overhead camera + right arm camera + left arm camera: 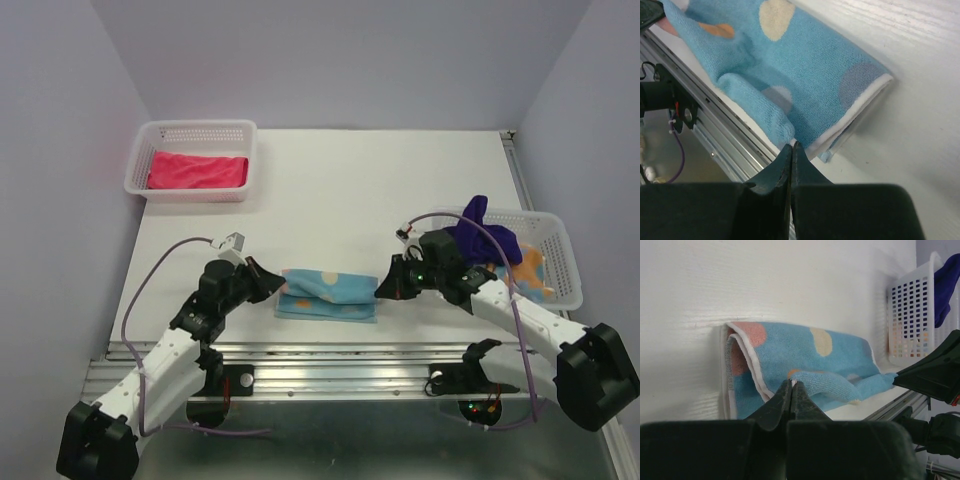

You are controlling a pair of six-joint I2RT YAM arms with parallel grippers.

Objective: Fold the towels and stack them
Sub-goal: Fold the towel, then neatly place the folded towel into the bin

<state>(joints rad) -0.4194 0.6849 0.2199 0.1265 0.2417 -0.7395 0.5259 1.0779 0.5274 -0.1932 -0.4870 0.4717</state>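
A light blue towel with orange and yellow dots (328,293) lies folded into a long strip near the table's front edge. My left gripper (278,283) is at its left end, shut on a raised corner of the towel (840,385), with a sliver of white hem pinched at the tips (791,384). At the strip's right end my right gripper (380,288) is also shut, pinching the towel's near corner (792,145). A magenta-pink towel (197,170) lies folded in the far left basket. A dark purple towel (480,235) hangs over the right basket's rim, beside an orange patterned towel (530,272).
A white mesh basket (190,135) stands at the far left of the table. Another one (560,250) stands at the right edge, also in the left wrist view (910,315). A metal rail (330,365) runs along the table's near edge, just below the blue towel.
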